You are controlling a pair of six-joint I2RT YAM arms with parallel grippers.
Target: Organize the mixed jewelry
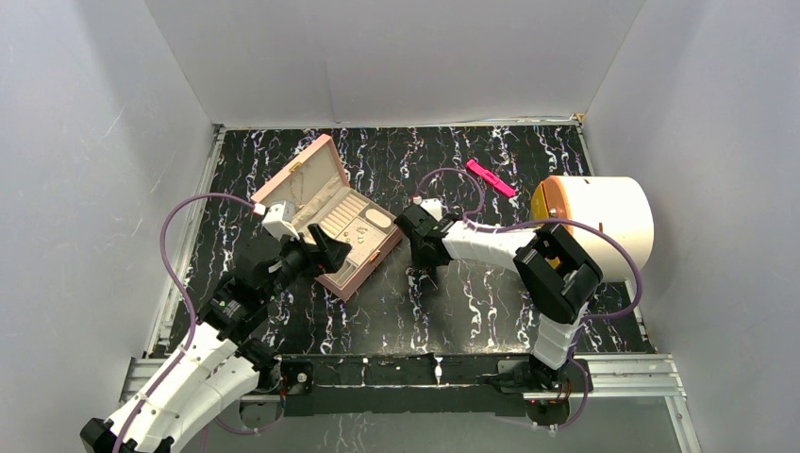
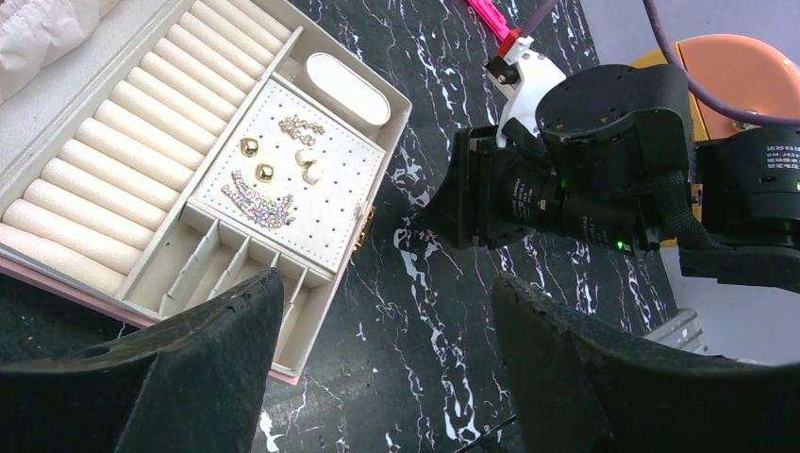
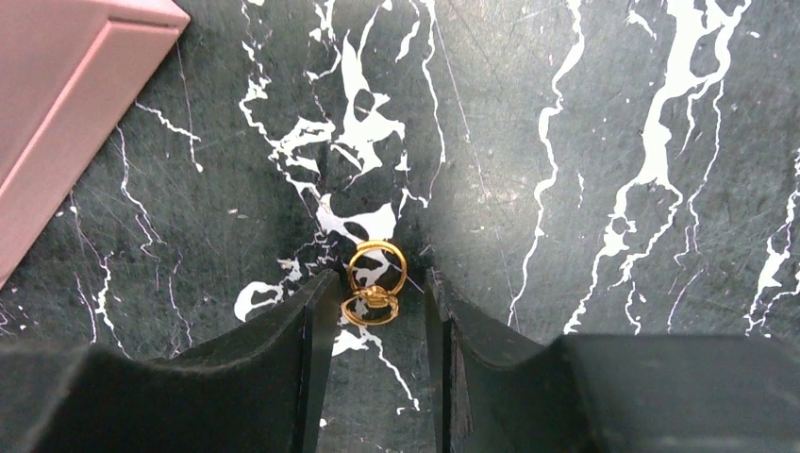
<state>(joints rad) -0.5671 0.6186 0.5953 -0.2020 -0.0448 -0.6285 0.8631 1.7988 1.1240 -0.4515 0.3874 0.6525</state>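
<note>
Two gold rings [image 3: 376,270], one larger and one smaller, touch each other on the black marbled tabletop [image 1: 472,311] near its centre. The right arm [image 1: 481,241] is reaching in from the near right. Its jaws are lowered to the surface and set narrow, one finger on either side of the pair, with a sliver of gap left on each side.

An open pink jewelry box [image 1: 330,226] sits in the left half of the tabletop, toward the far-left corner. Its perforated cream panel [image 2: 340,203] carries several earrings [image 2: 265,173]: gold studs, pearl studs and two sparkling strips. Empty ring rolls [image 2: 141,142] line the compartment beside it.

The left arm [image 1: 189,368] hangs over the box's near-left side, its jaws spread wide and holding nothing.

A bright pink bar [image 1: 491,177] lies near the far edge, right of centre. A white cylinder [image 1: 604,222] with an orange face rests at the right edge.
</note>
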